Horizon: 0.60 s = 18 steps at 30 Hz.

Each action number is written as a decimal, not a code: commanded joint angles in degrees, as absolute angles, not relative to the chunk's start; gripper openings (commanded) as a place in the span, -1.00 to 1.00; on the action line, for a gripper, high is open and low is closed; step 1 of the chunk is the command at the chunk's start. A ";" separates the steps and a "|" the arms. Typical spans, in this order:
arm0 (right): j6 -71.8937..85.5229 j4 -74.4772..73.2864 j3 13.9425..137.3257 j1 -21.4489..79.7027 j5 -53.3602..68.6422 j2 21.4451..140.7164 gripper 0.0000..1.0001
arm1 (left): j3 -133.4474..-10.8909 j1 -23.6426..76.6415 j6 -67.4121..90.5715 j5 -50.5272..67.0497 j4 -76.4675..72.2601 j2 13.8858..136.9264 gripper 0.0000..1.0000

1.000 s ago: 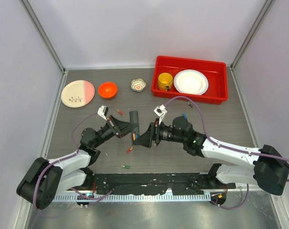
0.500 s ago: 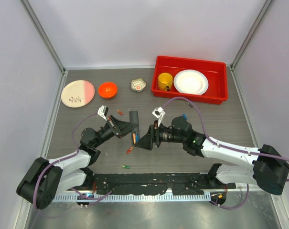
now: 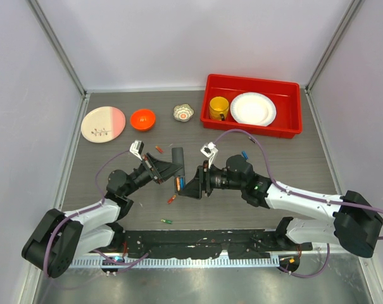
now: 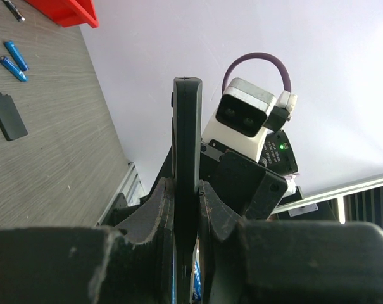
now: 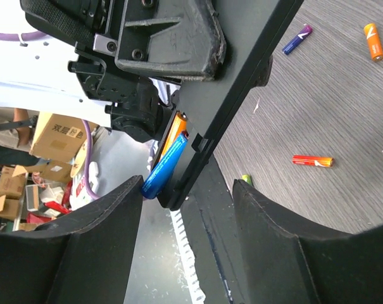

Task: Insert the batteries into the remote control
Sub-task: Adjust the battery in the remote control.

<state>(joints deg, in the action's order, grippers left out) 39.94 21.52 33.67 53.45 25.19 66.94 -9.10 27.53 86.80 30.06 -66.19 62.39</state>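
Our left gripper [image 4: 186, 193] clamped the remote control [image 4: 187, 126] edge-on, off the bench [image 4: 58, 139]. Our right gripper [image 5: 188, 187] stood with jaws apart at its end, where a blue battery [image 5: 166, 168] and an orange battery [image 5: 173, 134] lay side by side.

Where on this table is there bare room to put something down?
Free patches: between the red bin and the right arm, and between the pink plate and the left arm. The middle is crowded: the left gripper and right gripper meet at the remote, with batteries scattered around.
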 commanded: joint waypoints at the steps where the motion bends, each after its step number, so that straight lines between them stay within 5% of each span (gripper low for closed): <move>1: 42.53 26.18 34.72 52.03 25.31 67.85 0.24 | -10.46 28.39 87.36 31.11 -70.49 61.61 -1.00; 18: 46.05 30.76 33.84 49.66 27.86 70.05 0.01 | -10.55 28.92 87.45 30.67 -70.49 61.00 -1.00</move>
<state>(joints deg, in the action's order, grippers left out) 45.50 27.27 33.65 50.46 28.88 69.28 -9.10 28.14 86.78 29.02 -66.15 62.37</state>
